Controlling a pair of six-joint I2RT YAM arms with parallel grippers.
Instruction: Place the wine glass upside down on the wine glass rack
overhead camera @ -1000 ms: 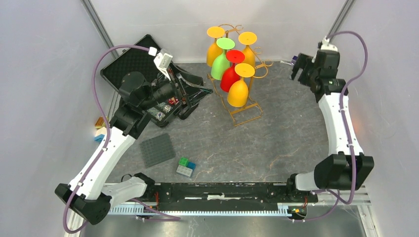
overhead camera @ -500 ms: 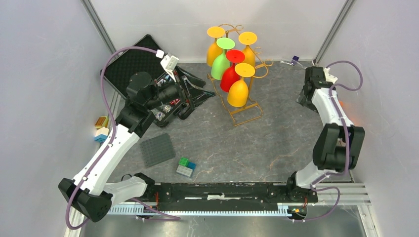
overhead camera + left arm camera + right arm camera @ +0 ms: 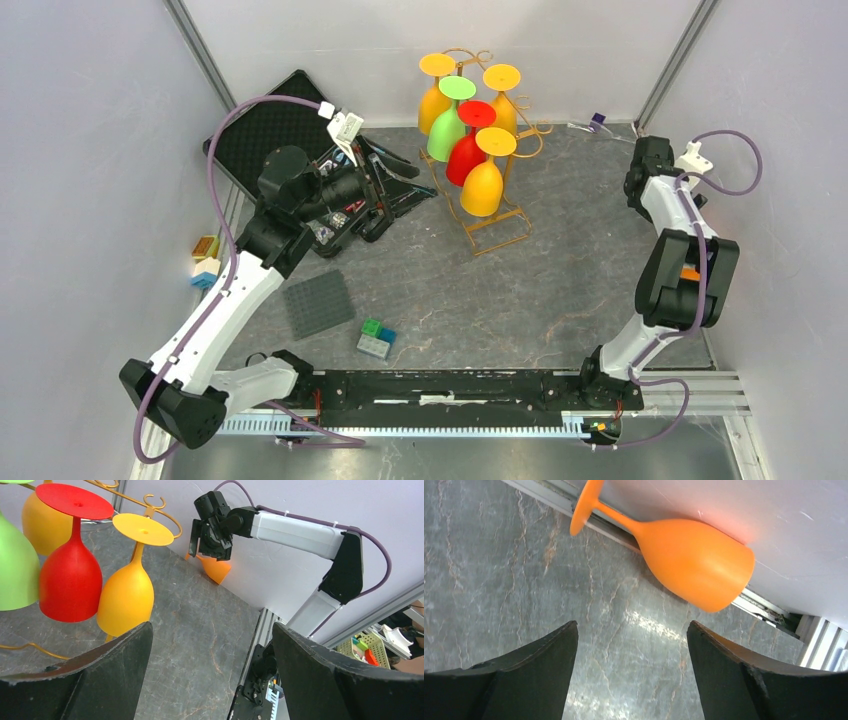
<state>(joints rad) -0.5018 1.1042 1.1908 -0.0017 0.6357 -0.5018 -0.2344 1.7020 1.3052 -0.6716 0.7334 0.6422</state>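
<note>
Orange wine glass [image 3: 696, 562] on its side on the table [image 3: 560, 280], bowl against the foot of the right wall, well apart from the gold wine glass rack [image 3: 497, 228] with five coloured glasses [image 3: 482, 188] hung bowl-down. Just short of it, right gripper [image 3: 631, 627] spread wide, grasping nothing. Farther left, by the black case [image 3: 262, 130], left gripper [image 3: 210, 635] likewise released and empty, facing the rack.
</note>
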